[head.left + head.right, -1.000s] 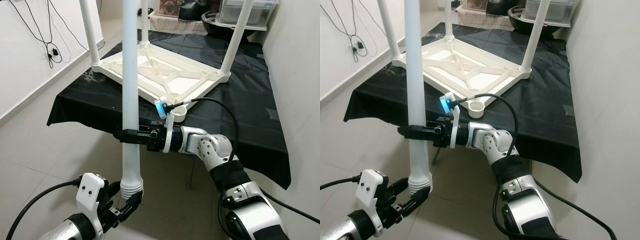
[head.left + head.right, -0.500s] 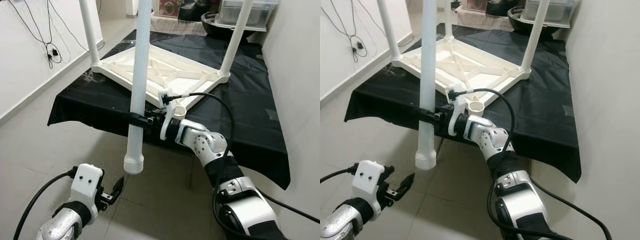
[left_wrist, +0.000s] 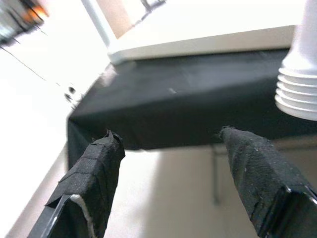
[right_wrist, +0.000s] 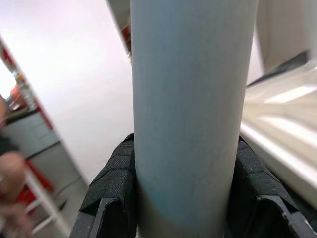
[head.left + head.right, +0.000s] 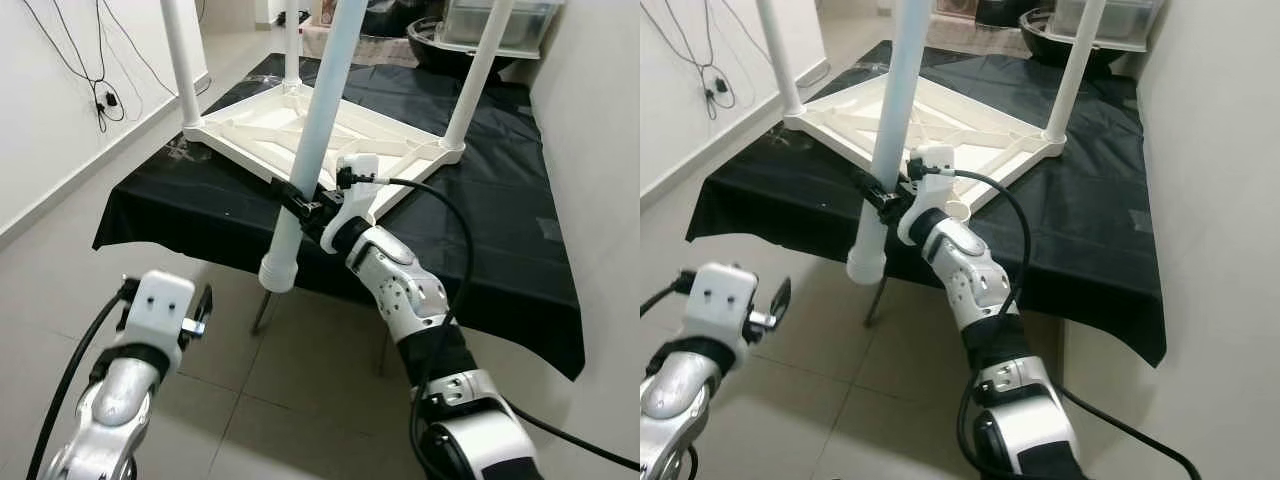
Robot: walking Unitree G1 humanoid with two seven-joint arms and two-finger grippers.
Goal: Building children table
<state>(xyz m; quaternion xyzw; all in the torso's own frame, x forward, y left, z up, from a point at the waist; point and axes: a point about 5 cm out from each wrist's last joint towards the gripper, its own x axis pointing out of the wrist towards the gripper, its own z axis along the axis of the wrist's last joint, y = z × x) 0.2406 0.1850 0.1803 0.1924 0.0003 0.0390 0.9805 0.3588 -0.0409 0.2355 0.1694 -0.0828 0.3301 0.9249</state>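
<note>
Released below, the white table leg (image 5: 312, 150) is now tilting toward the upturned tabletop (image 5: 300, 135), right gripper (image 5: 297, 203) clamping it midway; left gripper (image 3: 171, 144) is hanging open, empty. Light, stiff, slippery: grip low.

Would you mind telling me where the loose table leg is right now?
The loose table leg is clamped in the right end effector, tilted over the near edge of the black-covered table, its ribbed end hanging below the table edge.
</note>
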